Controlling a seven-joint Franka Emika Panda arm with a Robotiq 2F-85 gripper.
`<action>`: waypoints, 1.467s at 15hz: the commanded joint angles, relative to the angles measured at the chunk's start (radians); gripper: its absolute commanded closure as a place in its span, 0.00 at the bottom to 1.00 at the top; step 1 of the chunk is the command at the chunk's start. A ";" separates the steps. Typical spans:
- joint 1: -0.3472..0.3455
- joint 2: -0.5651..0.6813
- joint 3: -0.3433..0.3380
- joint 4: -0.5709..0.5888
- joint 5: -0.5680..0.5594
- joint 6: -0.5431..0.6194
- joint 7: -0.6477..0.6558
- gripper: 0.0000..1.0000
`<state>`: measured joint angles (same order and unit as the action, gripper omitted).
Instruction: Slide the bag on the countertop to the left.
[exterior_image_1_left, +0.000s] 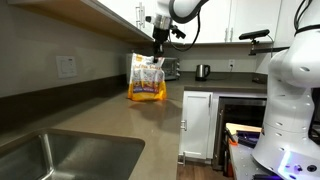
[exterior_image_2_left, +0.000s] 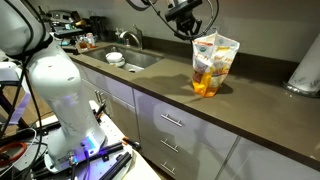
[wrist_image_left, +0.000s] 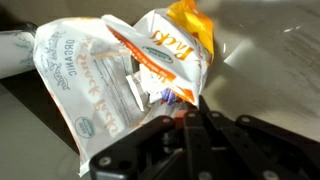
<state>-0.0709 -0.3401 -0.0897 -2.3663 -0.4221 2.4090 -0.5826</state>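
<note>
The yellow-orange bag (exterior_image_1_left: 147, 80) stands upright on the grey-brown countertop (exterior_image_1_left: 110, 115), clear of the back wall. It shows in both exterior views (exterior_image_2_left: 214, 65) and fills the upper left of the wrist view (wrist_image_left: 120, 70). My gripper (exterior_image_1_left: 158, 42) is closed on the bag's crimped top at one upper corner (exterior_image_2_left: 188, 28). In the wrist view the fingers (wrist_image_left: 188, 112) are pressed together, with their tips at the bag's orange edge. The thin edge of the bag is pinched between them.
An inset steel sink (exterior_image_2_left: 135, 60) with a faucet (exterior_image_2_left: 130, 38) and a white bowl (exterior_image_2_left: 116, 59) lies further along the counter. A silver toaster oven (exterior_image_1_left: 170, 68) and a kettle (exterior_image_1_left: 203, 71) stand behind the bag. Upper cabinets hang close overhead.
</note>
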 joint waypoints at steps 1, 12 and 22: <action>0.035 -0.069 0.024 -0.041 0.025 -0.064 0.051 0.97; 0.124 -0.188 0.064 -0.119 0.064 -0.218 0.110 0.96; 0.136 -0.354 -0.014 -0.209 0.086 -0.309 0.033 0.96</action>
<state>0.0582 -0.6360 -0.0652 -2.5610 -0.3544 2.1398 -0.4951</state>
